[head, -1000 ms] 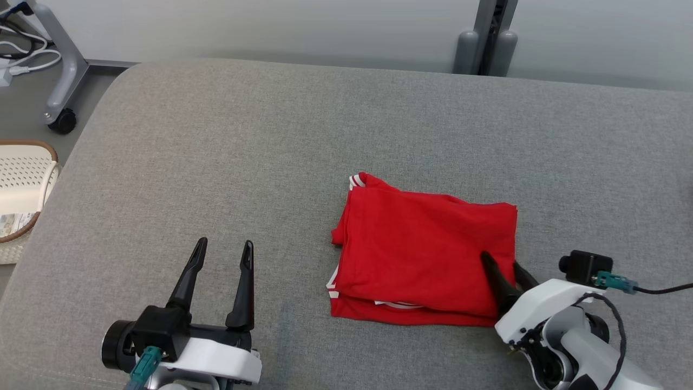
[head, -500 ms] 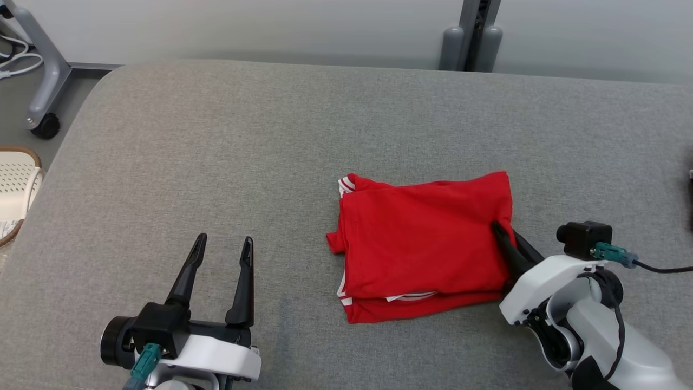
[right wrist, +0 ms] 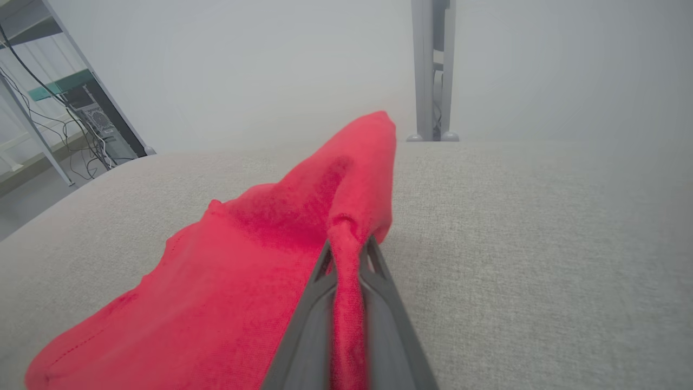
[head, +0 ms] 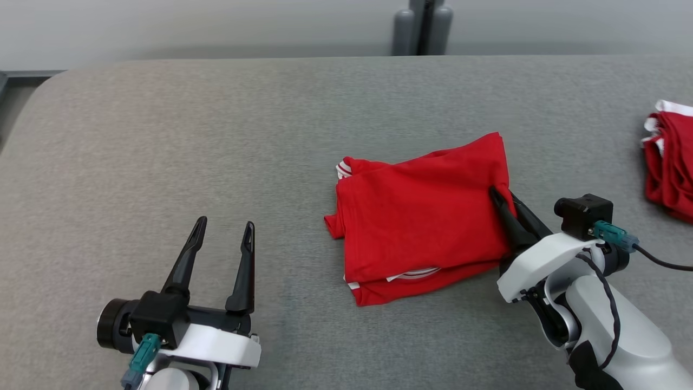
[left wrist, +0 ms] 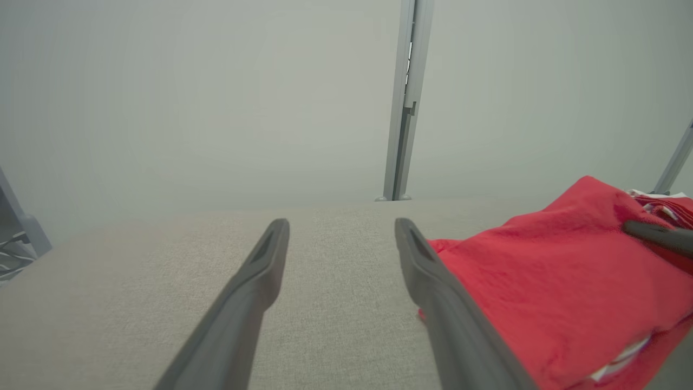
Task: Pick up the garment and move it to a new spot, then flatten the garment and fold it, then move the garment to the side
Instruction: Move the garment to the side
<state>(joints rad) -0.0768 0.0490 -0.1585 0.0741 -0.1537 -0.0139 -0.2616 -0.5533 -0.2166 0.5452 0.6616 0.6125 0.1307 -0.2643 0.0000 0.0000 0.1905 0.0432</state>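
Gripping the folded garment at its right border

Grey padded surface (head: 216, 135) is spanning the head view, showing its rounded far-left corner and straight far edge, with a grey post (head: 422, 27) standing behind that edge. Broad grey fabric is lying to the left of and beyond the garment (head: 422, 216), which is sitting right of centre, well apart from every visible edge. Right gripper (head: 503, 196) is pinching the garment's right border, its fingers closed together on a raised ridge of cloth. Left gripper (head: 225, 223) is hovering at lower left, to the garment's left, with fingers spread apart. The garment is lying folded in a rough rectangle, red, with white-striped trim peeking out at its far-left corner and near edge, and its right side is lifting off the surface. A second red pile (head: 668, 168) is resting at the right margin
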